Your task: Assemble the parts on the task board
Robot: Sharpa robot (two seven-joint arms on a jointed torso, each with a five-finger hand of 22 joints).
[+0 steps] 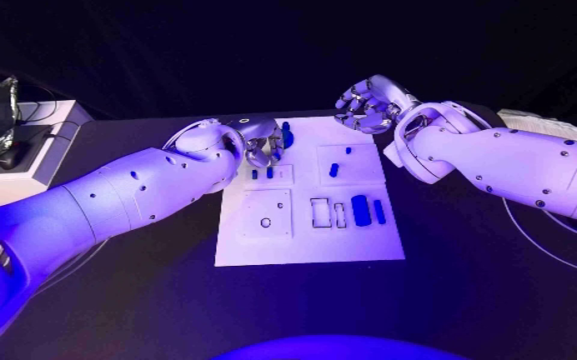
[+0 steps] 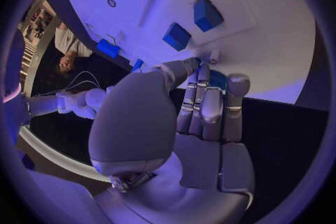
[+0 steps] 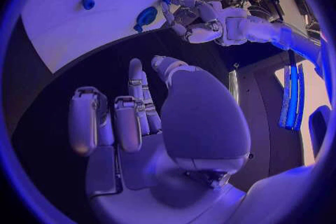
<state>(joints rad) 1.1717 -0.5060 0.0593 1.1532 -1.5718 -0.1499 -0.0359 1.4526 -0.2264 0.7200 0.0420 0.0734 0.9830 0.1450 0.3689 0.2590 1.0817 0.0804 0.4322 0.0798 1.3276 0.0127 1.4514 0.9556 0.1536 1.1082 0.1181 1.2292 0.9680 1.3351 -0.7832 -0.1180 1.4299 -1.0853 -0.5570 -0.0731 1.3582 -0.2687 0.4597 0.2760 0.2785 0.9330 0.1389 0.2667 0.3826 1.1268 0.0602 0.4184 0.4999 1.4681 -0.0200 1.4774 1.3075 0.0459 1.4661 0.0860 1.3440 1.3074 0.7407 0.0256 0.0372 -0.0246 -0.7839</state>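
Observation:
The white task board (image 1: 307,243) lies mid-table. My left hand (image 1: 258,150) reaches over its far left corner, fingers curled and close together (image 2: 203,101), their tips right at a round blue part (image 2: 218,79) (image 3: 145,15) (image 1: 286,135); they most likely grip something. Two blue blocks (image 2: 177,36) (image 2: 208,14) stand just beyond the fingertips. My right hand (image 1: 367,106) hovers past the board's far edge with fingers spread (image 3: 133,117) and nothing in it. Two longer blue parts (image 1: 361,207) lie at the board's right side.
Small blue pegs (image 1: 348,151) stand in the board's far right plate. Empty slots (image 1: 321,212) and a round hole (image 1: 266,222) sit in the near half. A white box (image 1: 36,156) with cables stands at the table's left edge.

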